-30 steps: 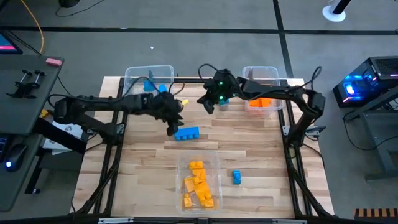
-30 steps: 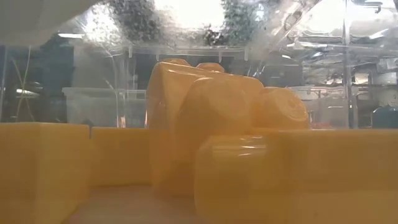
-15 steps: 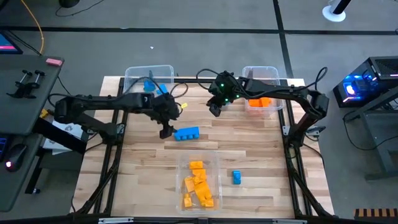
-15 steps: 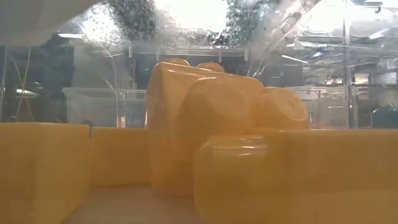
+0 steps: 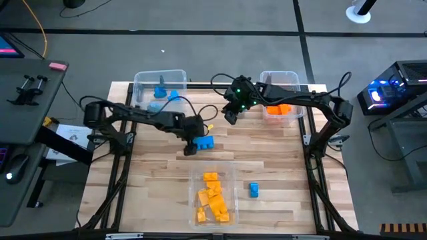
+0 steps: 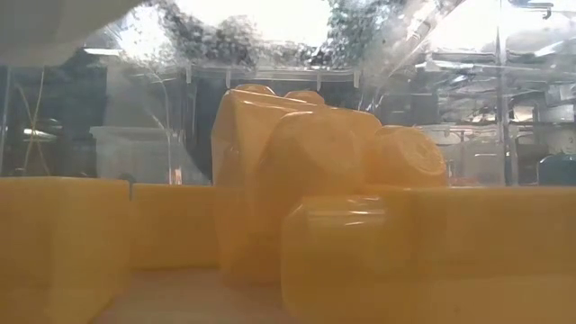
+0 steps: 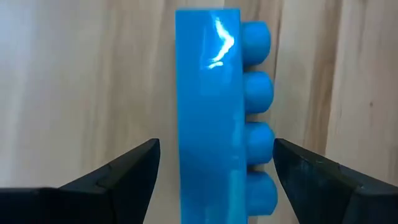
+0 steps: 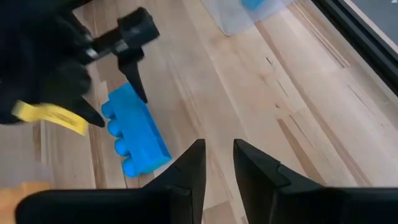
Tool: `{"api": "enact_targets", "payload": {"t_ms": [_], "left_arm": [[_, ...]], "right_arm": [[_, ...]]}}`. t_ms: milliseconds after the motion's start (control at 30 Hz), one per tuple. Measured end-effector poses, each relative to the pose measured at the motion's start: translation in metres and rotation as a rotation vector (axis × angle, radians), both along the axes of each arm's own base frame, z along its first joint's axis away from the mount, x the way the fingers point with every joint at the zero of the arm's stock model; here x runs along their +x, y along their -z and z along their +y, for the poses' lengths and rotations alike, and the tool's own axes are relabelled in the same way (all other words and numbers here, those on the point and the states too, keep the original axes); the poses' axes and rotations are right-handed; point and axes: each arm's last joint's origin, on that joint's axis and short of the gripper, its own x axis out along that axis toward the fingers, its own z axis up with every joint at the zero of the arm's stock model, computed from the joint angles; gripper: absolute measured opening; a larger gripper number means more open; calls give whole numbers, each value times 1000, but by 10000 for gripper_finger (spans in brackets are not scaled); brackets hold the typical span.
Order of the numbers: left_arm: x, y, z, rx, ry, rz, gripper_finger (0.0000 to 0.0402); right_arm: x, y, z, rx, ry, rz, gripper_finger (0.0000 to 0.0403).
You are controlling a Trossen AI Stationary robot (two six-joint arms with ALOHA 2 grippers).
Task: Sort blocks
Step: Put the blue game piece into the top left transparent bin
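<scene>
A blue block [image 5: 205, 142], a short row with studs along one side, lies flat on the wooden table [image 5: 267, 153] near the middle. My left gripper [image 5: 193, 145] is open and low over it. In the left wrist view its two fingers stand on either side of the block [image 7: 208, 124] with bare wood showing on both sides. My right gripper [image 5: 230, 115] hangs above the table farther back and to the right, open by a narrow gap [image 8: 217, 158] with nothing between its fingers. A small blue block [image 5: 253, 190] lies near the front.
A clear bin [image 5: 159, 87] at the far left holds blue blocks, and a clear bin [image 5: 280, 93] at the far right holds orange ones. A clear bin [image 5: 230, 173] near the front holds yellow-orange blocks [image 6: 306, 180], which fill the low view.
My left gripper has come down and now straddles the blue row, which has stayed where it was.
</scene>
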Motion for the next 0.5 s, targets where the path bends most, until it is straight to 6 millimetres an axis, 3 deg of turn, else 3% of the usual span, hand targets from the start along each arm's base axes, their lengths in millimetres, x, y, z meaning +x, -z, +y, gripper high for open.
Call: {"api": "enact_targets", "payload": {"t_ms": [333, 500], "left_arm": [[3, 32, -1, -33, -51, 141, 301], [4, 38, -2, -28, -33, 164, 299]], "right_arm": [[0, 0, 0, -24, -25, 4, 79], [0, 0, 0, -30, -32, 4, 79]]}}
